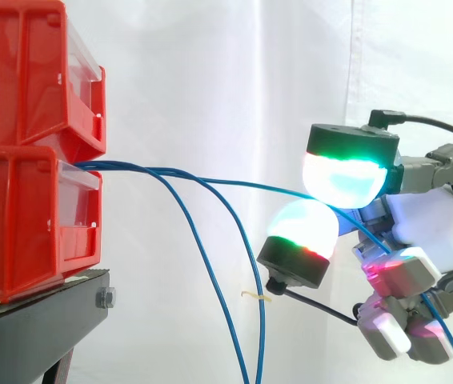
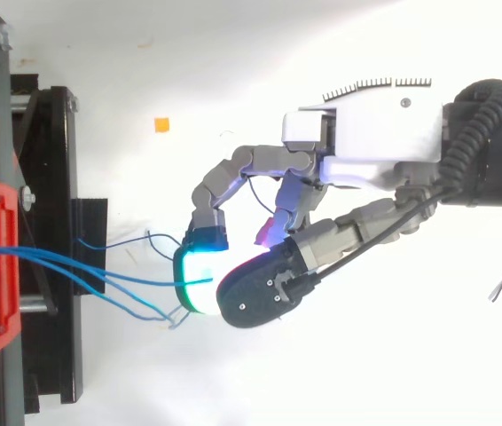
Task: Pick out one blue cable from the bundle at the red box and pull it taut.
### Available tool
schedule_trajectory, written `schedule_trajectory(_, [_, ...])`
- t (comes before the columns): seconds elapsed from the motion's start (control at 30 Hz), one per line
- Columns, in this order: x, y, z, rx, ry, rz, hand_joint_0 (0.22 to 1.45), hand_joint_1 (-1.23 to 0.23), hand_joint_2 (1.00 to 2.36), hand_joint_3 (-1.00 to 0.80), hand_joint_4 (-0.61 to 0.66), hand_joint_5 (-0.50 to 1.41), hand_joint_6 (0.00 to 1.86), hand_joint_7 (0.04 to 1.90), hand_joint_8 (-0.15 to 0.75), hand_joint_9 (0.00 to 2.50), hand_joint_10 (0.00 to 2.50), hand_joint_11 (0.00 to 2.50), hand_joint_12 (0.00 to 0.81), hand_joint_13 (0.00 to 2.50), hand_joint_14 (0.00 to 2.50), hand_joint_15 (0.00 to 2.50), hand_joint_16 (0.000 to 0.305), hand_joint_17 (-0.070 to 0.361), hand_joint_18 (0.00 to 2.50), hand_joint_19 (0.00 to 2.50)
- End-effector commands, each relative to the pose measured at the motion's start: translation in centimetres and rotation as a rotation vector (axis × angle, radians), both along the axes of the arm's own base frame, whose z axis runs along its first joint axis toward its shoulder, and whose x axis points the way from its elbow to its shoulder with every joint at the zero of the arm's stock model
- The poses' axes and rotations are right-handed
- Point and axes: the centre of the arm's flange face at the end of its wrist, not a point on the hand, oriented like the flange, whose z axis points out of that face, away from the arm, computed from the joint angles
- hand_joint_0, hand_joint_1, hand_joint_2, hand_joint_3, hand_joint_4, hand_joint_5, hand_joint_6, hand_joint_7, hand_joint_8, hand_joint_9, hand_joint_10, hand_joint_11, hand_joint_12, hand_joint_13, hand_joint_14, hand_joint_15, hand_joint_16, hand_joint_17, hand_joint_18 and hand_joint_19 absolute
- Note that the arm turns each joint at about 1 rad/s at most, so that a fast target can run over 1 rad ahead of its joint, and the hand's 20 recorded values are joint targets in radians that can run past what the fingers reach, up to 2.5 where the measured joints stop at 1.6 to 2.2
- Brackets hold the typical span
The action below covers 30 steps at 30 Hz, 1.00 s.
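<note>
We see the hand pinching one blue cable between glowing pads, the strand running leftward, nearly level, to the red box.

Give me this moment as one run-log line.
hand: shut on blue cable | grip: pinched between fingertips | cable: nearly straight from red bins | other cables: hanging slack
</note>
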Motion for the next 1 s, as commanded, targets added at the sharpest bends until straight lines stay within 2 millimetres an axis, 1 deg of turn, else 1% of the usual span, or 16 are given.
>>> schedule_trajectory(0.0, [-0.4,-0.3,0.4,0.006,0.013,-0.001,0.59,-0.7,1.02,-0.24,-0.11,-0.04,0.87,0.94,0.313,1.3,0.03,0.7,0.318,1.0,0.02,0.52,0.045,0.102,1.04,0.69])
schedule_trajectory(0.33, [-1.4,-0.8,1.6,0.005,0.038,-0.004,0.59,-0.7,1.02,-0.23,-0.12,-0.03,0.87,0.96,0.306,1.3,0.03,0.7,0.316,0.99,0.02,0.52,0.045,0.101,1.03,0.69])
schedule_trajectory(0.47, [-1.6,-0.9,2.4,0.004,0.027,-0.005,0.59,-0.71,1.02,-0.23,-0.12,-0.03,0.87,0.96,0.307,1.31,0.03,0.7,0.317,1.0,0.02,0.52,0.045,0.101,1.04,0.69])
schedule_trajectory(0.57, [-1.7,-1.1,2.5,0.005,0.032,-0.01,0.59,-0.71,1.02,-0.23,-0.12,-0.03,0.87,0.96,0.307,1.31,0.03,0.7,0.316,1.0,0.02,0.52,0.045,0.101,1.03,0.69])
schedule_trajectory(0.87, [-1.4,-0.7,2.4,-0.001,0.018,-0.002,0.59,-0.71,1.02,-0.22,-0.11,-0.03,0.87,0.97,0.308,1.32,0.03,0.71,0.317,1.0,0.02,0.52,0.045,0.102,1.04,0.69])
schedule_trajectory(0.97, [-0.7,-0.5,2.8,-0.018,-0.035,0.008,0.59,-0.71,1.02,-0.22,-0.11,-0.03,0.87,0.96,0.311,1.32,0.03,0.7,0.318,1.01,0.02,0.52,0.046,0.104,1.05,0.68])
